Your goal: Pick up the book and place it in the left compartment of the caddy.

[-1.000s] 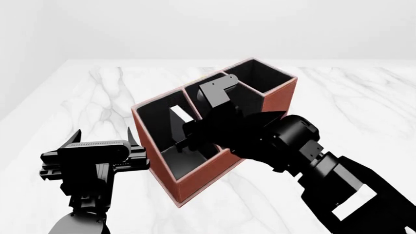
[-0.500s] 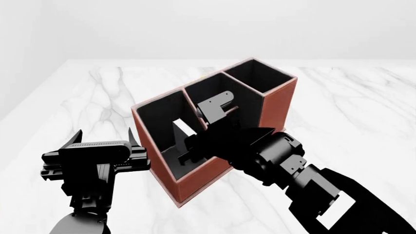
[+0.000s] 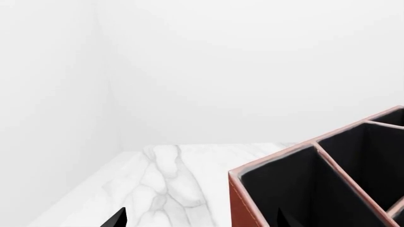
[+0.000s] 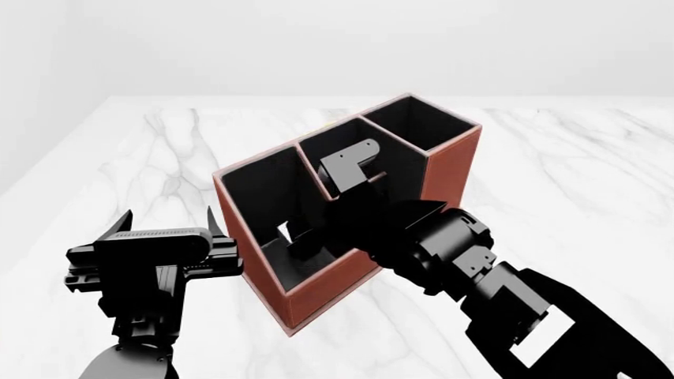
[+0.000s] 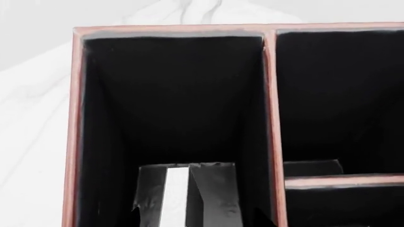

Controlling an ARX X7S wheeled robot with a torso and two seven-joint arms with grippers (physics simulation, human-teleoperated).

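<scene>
not gripping book (image 5: pixel 177 196), right gripper (image 5: pixel 180 208) inside left compartment (image 4: pixel 258 189); left gripper (image 4: pixel 169 229) spread wide.

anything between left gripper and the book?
Head view: the caddy wall separates the left gripper from the book, which is down inside the left compartment.

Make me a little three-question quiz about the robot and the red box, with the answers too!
1. True or false: the book is down inside the caddy's left compartment.
2. Which arm reaches over the caddy? A) left B) right
3. Fill in: the left tool sits beside the caddy, over the ____ table.

Key:
1. True. In the right wrist view its white edge shows low in that bay.
2. B. The right tool is at that bay.
3. marble
</scene>
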